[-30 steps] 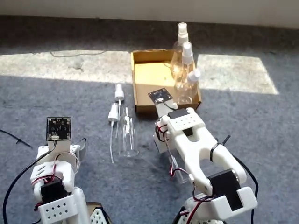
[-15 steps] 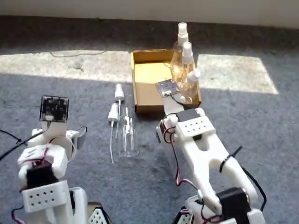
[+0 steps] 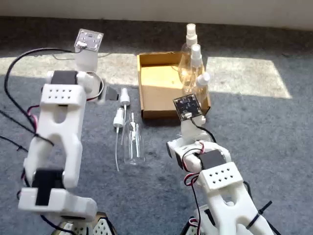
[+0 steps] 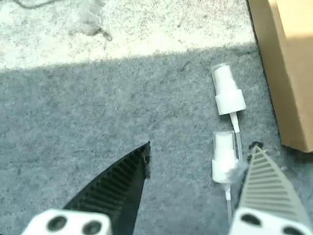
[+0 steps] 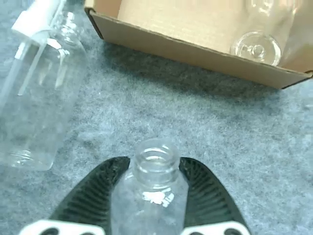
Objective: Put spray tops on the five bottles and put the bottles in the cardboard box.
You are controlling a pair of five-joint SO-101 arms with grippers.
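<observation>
The right tool (image 5: 154, 165) is closed around a clear bottle (image 5: 152, 196) with a bare, open neck. The black fingers press on either side just below the neck, which points toward the near wall of the box. The left tool (image 4: 200, 146) is spread wide and holds nothing. It hangs over the grey counter (image 3: 254, 127), left of the box, with one spray top just inside its lighter finger.

The cardboard box (image 3: 156, 113) sits open at the far middle of the counter, partly in sunlight. Three clear bottles with white tops fitted (image 3: 187, 51) (image 3: 194, 68) (image 3: 197, 93) stand in a row along its right side. A fourth bottle, uncapped (image 3: 133, 142), lies on its side on the counter left of the box's near corner.

Two loose white spray tops lie beside that bottle's neck end with their thin tubes trailing, one (image 4: 228, 95) farther out and one (image 4: 223, 156) nearer the bottle.
</observation>
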